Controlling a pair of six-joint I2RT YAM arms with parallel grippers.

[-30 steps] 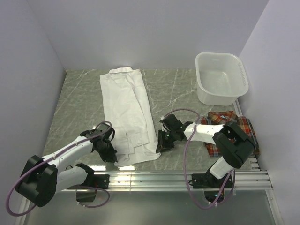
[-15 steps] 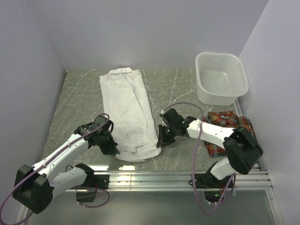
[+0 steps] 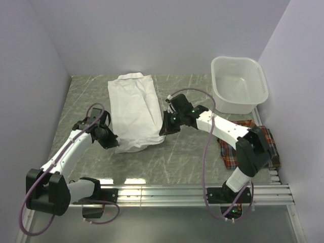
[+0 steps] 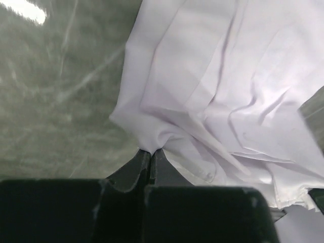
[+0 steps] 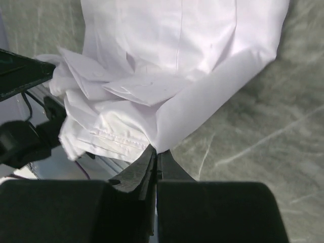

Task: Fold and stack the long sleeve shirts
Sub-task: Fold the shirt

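The white shirt [image 3: 134,109] lies lengthwise on the grey marbled table, its near end lifted and doubled back. My left gripper [image 3: 112,142] is shut on its left hem corner; in the left wrist view the gripper [image 4: 150,152] pinches bunched white shirt cloth [image 4: 212,101]. My right gripper [image 3: 163,130] is shut on the right hem corner; in the right wrist view the gripper [image 5: 156,151] pinches the white shirt's folded edge [image 5: 167,66]. The plaid shirt [image 3: 248,144] lies folded at the right edge, partly hidden by my right arm.
A white plastic basin [image 3: 238,83] stands at the back right. A metal rail [image 3: 192,192] runs along the near edge. Walls close the left, back and right sides.
Both grippers have carried the white shirt's near hem up and away from the near edge toward the collar end, so the shirt looks shorter.
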